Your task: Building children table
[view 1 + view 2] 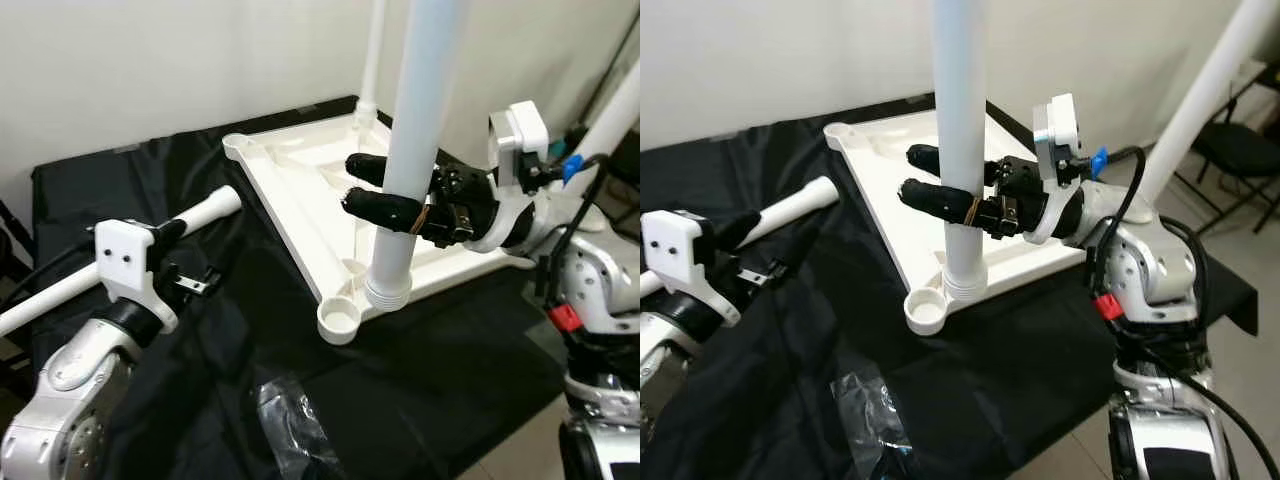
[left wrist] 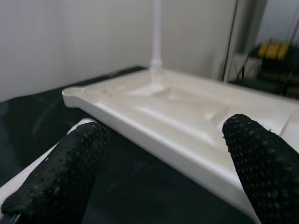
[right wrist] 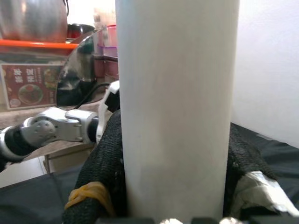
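The white plastic tabletop [image 1: 300, 190] lies upside down on a black cloth [image 1: 200, 380], one corner pointing toward the robot, and this looks like the leg-fitting stage. The right tool [image 1: 385, 190] has its two black fingers pinched around an upright white leg [image 1: 415, 120], one finger on each side of the tube, just above the ribbed lower end, which hangs free beside the near corner socket. That leg stands close to vertical and is not seated; it is held in the air with its ribbed end out of the socket. Just left of its base, an empty round socket [image 1: 338, 320] at the near edge of the tabletop waits for a leg. Another leg [image 1: 372, 50] already stands upright at the far corner. Off to the left, a loose white leg [image 1: 205, 212] lies across the cloth, and the left tool [image 2: 159, 163] is spread wide open, one finger close beside that lying leg and the fingers aimed toward the tabletop's edge. A crumpled clear plastic bag [image 1: 290, 425] sits on the cloth at the near side. My guess is the next move calls for seating the held leg in the open socket, then letting go and having the left tool close on the lying leg.
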Tool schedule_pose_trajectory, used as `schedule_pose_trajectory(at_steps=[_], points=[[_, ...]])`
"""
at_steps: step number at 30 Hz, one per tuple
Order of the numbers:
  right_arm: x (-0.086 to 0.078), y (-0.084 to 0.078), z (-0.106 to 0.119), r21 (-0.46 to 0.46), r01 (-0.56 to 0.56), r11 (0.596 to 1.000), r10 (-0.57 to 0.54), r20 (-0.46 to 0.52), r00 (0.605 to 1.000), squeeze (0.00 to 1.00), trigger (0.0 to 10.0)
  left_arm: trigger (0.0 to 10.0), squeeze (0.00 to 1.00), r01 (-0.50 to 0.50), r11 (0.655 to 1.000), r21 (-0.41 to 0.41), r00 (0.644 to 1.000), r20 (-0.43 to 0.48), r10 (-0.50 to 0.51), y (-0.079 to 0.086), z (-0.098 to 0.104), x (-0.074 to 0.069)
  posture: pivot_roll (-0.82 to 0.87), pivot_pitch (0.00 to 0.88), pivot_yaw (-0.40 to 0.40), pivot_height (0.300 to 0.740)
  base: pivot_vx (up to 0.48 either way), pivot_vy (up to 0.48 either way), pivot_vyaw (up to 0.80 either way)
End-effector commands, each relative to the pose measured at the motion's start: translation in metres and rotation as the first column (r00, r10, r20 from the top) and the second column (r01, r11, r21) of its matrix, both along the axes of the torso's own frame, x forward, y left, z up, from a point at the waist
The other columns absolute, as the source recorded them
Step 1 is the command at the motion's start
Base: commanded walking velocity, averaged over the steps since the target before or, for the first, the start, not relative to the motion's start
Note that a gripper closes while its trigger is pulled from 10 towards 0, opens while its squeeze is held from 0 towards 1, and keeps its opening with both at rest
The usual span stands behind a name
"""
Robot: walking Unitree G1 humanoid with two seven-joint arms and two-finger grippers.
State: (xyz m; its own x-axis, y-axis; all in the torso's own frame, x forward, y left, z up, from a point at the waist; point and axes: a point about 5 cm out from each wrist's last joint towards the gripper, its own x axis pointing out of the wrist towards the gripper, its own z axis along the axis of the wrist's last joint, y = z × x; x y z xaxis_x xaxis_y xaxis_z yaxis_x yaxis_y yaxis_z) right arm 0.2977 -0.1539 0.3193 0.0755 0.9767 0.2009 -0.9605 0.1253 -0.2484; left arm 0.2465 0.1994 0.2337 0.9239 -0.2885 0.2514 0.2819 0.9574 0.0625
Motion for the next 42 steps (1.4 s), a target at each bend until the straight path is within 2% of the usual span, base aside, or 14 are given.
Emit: schedule_pose_trajectory(at_steps=[1, 4, 11, 15, 17, 19, 22, 24, 29, 34, 37, 38, 40, 42], points=[[-0.001, -0.009, 0.007, 0.026, -0.015, 1.000, 0.014, 0.035, 0.999, 0.00, 10.0, 10.0, 0.00, -0.053, 0.998, 0.017, 0.998, -0.015, 0.053, 0.011, -0.002, 0.001, 0.06, 0.297, -0.035, 0.740, 0.000, 0.000, 0.00], [0.005, -0.015, 0.006, 0.054, 0.041, 0.998, -0.044, 0.056, 0.997, 0.00, 10.0, 10.0, 0.00, -0.047, 0.999, -0.010, 0.999, -0.025, 0.047, 0.011, -0.003, 0.001, 0.05, 0.328, -0.017, 0.740, 0.000, 0.000, 0.00], [0.012, -0.012, 0.009, 0.080, 0.005, 0.997, -0.010, 0.067, 0.998, 0.00, 10.0, 10.0, 0.00, 0.022, 0.996, -0.087, 0.999, -0.025, -0.025, -0.007, -0.002, 0.000, 0.03, 0.360, 0.004, 0.740, 0.000, 0.000, 0.00], [0.013, 0.001, 0.003, 0.072, -0.099, 0.993, 0.095, 0.055, 0.994, 0.00, 10.0, 10.0, 0.00, 0.051, 0.993, -0.107, 0.998, -0.024, -0.054, -0.014, -0.002, -0.003, 0.04, 0.365, 0.003, 0.740, 0.000, 0.000, 0.00], [0.013, 0.016, -0.008, 0.038, -0.225, 0.974, 0.224, 0.019, 0.974, 0.00, 10.0, 10.0, 0.00, 0.058, 0.993, -0.102, 0.998, -0.017, -0.060, -0.013, 0.001, -0.006, 0.05, 0.370, 0.004, 0.740, 0.000, 0.000, 0.00], [0.013, 0.016, -0.008, 0.038, -0.225, 0.974, 0.224, 0.019, 0.974, 0.00, 10.0, 10.0, 0.00, 0.058, 0.993, -0.102, 0.998, -0.017, -0.060, -0.013, 0.001, -0.006, 0.05, 0.370, 0.004, 0.740, 0.000, 0.000, 0.00], [0.009, 0.038, -0.014, -0.042, -0.333, 0.942, 0.334, 0.029, 0.942, 0.00, 10.0, 10.0, 0.00, 0.059, 0.994, -0.097, 0.998, 0.003, -0.059, -0.012, 0.008, -0.007, 0.07, 0.376, -0.005, 0.740, 0.000, 0.000, 0.00], [0.005, 0.046, -0.018, -0.076, -0.372, 0.925, 0.375, 0.034, 0.926, 0.00, 10.0, 10.0, 0.00, 0.062, 0.993, -0.098, 0.998, 0.007, -0.062, -0.013, 0.010, -0.008, 0.07, 0.375, -0.006, 0.740, 0.000, 0.000, 0.00], [-0.001, 0.055, -0.022, -0.146, -0.400, 0.905, 0.413, 0.074, 0.908, 0.00, 10.0, 10.0, 0.00, 0.077, 0.992, -0.099, 0.997, 0.010, -0.076, -0.018, 0.011, -0.010, 0.07, 0.379, -0.005, 0.740, 0.000, 0.000, 0.00], [-0.002, 0.060, -0.019, -0.170, -0.392, 0.904, 0.413, 0.118, 0.903, 0.00, 10.0, 10.0, 0.00, 0.083, 0.992, -0.100, 0.997, 0.004, -0.083, -0.021, 0.009, -0.011, 0.07, 0.374, -0.003, 0.740, 0.000, 0.000, 0.00], [-0.005, 0.065, -0.017, -0.173, -0.399, 0.900, 0.424, 0.141, 0.895, 0.00, 10.0, 10.0, 0.00, 0.086, 0.991, -0.098, 0.996, 0.003, -0.086, -0.022, 0.009, -0.011, 0.07, 0.369, -0.004, 0.740, 0.000, 0.000, 0.00], [-0.008, 0.072, -0.015, -0.164, -0.411, 0.897, 0.436, 0.165, 0.885, 0.00, 10.0, 10.0, 0.00, 0.085, 0.992, -0.097, 0.996, 0.004, -0.085, -0.023, 0.009, -0.010, 0.07, 0.365, -0.005, 0.740, 0.000, 0.000, 0.00], [-0.008, 0.072, -0.015, -0.164, -0.411, 0.897, 0.436, 0.165, 0.885, 0.00, 10.0, 10.0, 0.00, 0.085, 0.992, -0.097, 0.996, 0.004, -0.085, -0.023, 0.009, -0.010, 0.07, 0.365, -0.005, 0.740, 0.000, 0.000, 0.00], [-0.009, 0.082, -0.013, -0.124, -0.409, 0.904, 0.426, 0.180, 0.887, 0.00, 10.0, 10.0, 0.00, 0.079, 0.992, -0.095, 0.997, 0.007, -0.078, -0.021, 0.010, -0.009, 0.07, 0.363, -0.008, 0.740, 0.000, 0.000, 0.00]])
